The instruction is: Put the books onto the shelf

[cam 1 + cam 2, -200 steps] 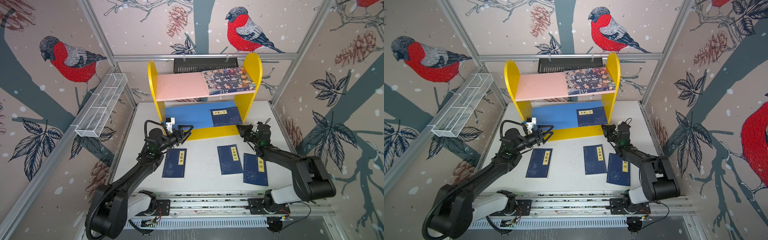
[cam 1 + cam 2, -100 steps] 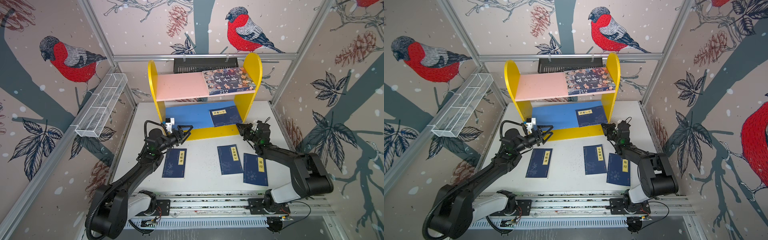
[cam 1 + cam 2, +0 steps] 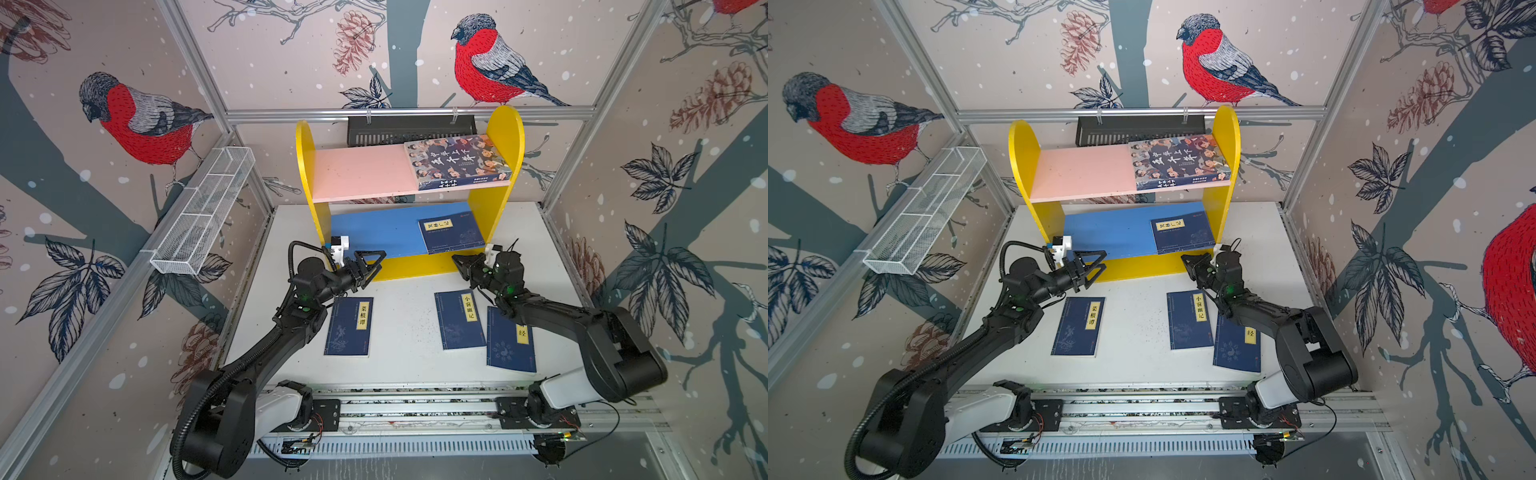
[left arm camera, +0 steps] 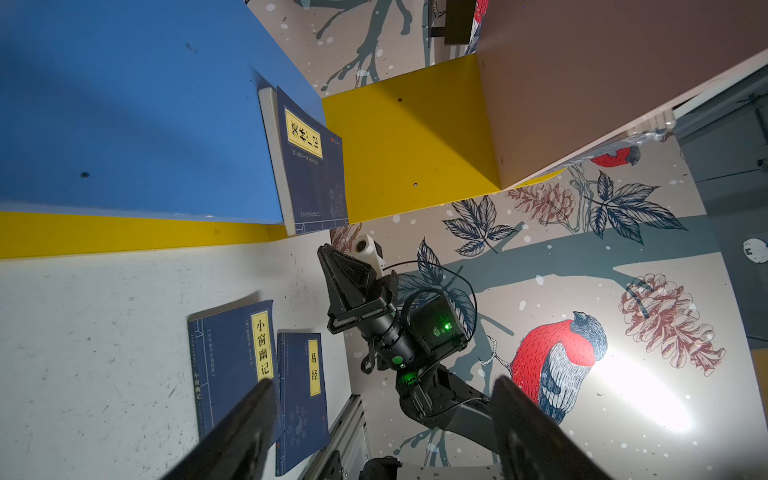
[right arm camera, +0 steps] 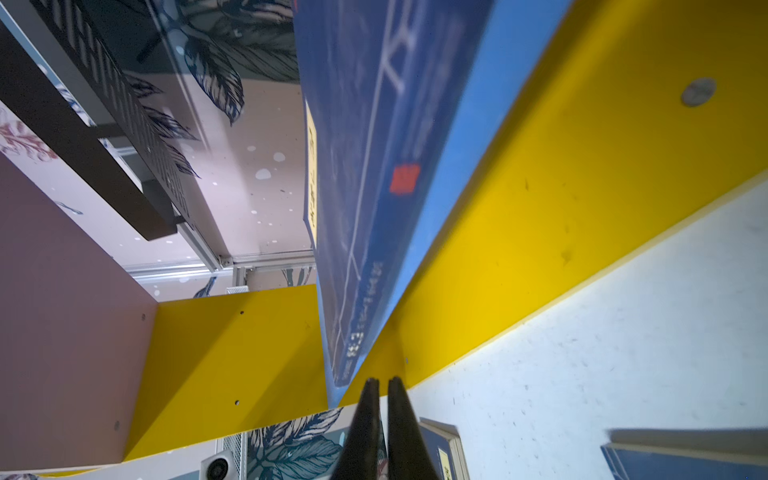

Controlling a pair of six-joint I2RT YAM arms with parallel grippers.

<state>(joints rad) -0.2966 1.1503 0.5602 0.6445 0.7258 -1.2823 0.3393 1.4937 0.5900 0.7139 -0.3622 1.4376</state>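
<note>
Stillness, mostly: over the last second only the right arm has shifted enough to notice, and no book has moved, so the count stands. The thick book with the colourful cartoon-people cover [image 3: 457,162] lies flat on the pink upper board [image 3: 357,172] of the small shelf with yellow rounded side panels [image 3: 305,166], against its right panel. One thin navy-blue book with a yellow title label [image 3: 451,235] lies on the blue lower board [image 3: 374,228], its near edge poking a little past the yellow front lip [image 3: 415,266]. Three more navy books wait on the white table [image 3: 407,361]: a lone one [image 3: 349,326] by the left arm, and a middle one [image 3: 459,320] just beside a right-hand one [image 3: 511,340].

The right gripper [image 5: 381,380] has its jaws pressed together on nothing, with its tip just beside that overhanging corner. I'd judge a nudge inward is the step in hand. The left gripper [image 3: 379,265] hovers before the front lip, jaws spread wide and empty, near the lone book's far end.

Whether the tip touches that corner I cannot tell, as the right wrist view blurs up close. The right arm covers part of the right-hand book's label from above, and the back of the lower board hides beneath the pink one.
</note>
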